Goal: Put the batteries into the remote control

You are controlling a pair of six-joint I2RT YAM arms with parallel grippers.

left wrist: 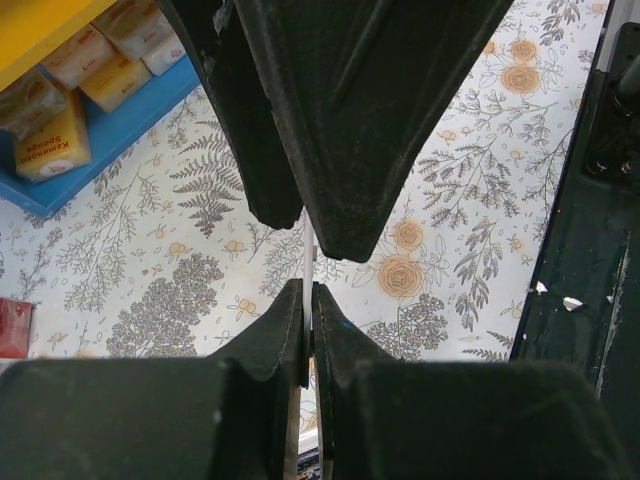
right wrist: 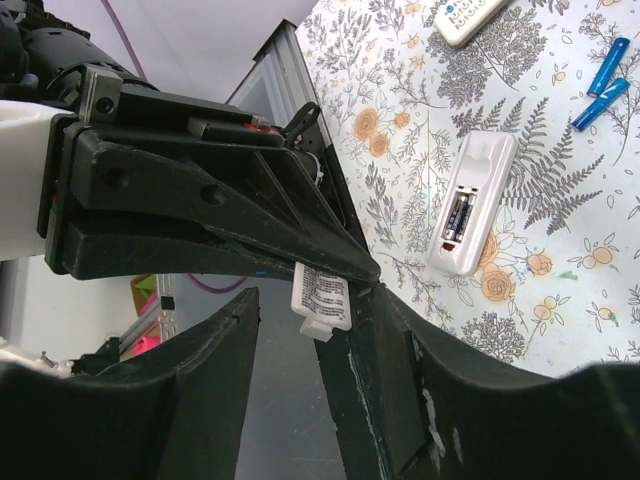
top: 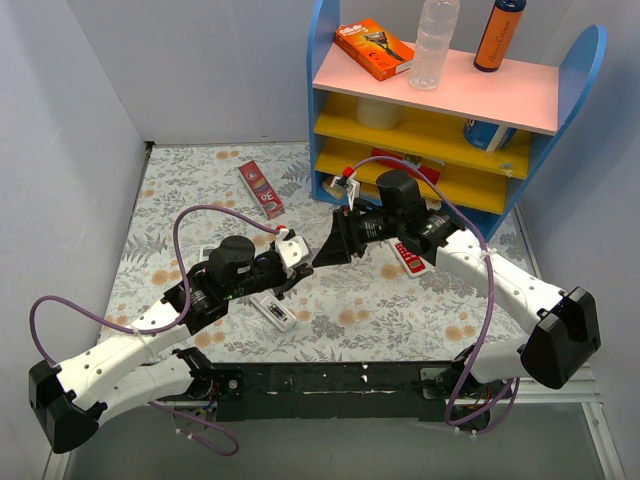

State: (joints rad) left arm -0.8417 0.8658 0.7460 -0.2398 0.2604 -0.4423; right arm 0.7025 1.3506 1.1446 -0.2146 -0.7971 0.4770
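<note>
Left gripper [left wrist: 308,300]: jaws pinched almost shut on the thin white battery cover [left wrist: 308,262], which shows edge-on from the left wrist. Right gripper [right wrist: 318,300]: jaws partly open and bracketing the same cover. One finger is just beside its edge and the other stands clear, so no grip on that side yet. Judged step: mid-air handover of the cover, ahead of closing the bay. To do it well, the right jaws should close squarely on the flat faces, away from the left's pinch point. The left should release only once that hold is firm, and the cover should not be twisted. Remote control [right wrist: 470,205]: face down on the table [right wrist: 560,290], below both pairs of jaws and off to the base side, well apart from them. Its bay is open, with dark batteries [right wrist: 455,215] seated inside; the count is unclear. Farther out lie two blue pieces [right wrist: 600,85] and a second remote [right wrist: 465,15].
</note>
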